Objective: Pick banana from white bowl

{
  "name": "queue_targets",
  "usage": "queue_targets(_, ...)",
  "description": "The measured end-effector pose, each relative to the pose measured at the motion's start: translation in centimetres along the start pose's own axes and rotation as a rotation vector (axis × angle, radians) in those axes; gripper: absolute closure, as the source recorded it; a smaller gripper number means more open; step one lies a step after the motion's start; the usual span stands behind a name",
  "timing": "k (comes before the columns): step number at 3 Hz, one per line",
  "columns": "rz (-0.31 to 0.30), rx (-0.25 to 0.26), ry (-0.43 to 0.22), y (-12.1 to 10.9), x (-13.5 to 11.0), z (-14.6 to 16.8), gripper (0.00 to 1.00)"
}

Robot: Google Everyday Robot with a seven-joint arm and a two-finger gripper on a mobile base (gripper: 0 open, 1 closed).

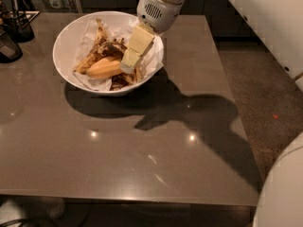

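Observation:
The white bowl [71, 37] stands on the far left part of the brown table, lined with crinkled white paper. Inside lie a peeled banana piece [104, 68] and dark brown banana peel [102, 48]. My gripper [127, 66] reaches over the bowl from the upper right. Its cream-coloured fingers [137, 44] point down-left, with the tips still higher than the banana. The white arm housing sits over the bowl's far right rim.
A dark cup [8, 46] and a dark holder with utensils [19, 25] stand at the table's far left. The table's right edge drops to a speckled floor [265, 98]. A white part of the robot [284, 193] fills the bottom right corner.

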State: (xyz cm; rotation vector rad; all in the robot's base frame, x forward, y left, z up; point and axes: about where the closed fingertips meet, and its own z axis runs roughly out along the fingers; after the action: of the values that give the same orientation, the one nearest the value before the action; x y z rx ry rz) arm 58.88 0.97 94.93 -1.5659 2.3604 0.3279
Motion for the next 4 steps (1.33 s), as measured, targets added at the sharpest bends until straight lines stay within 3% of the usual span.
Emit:
queue_targets(2,-0.001,-0.007,-0.008,-0.1,-0.8,0.6,0.0)
queue_targets(4,0.022,-0.045,-0.002,1.4,-2.3,1.4,0.0)
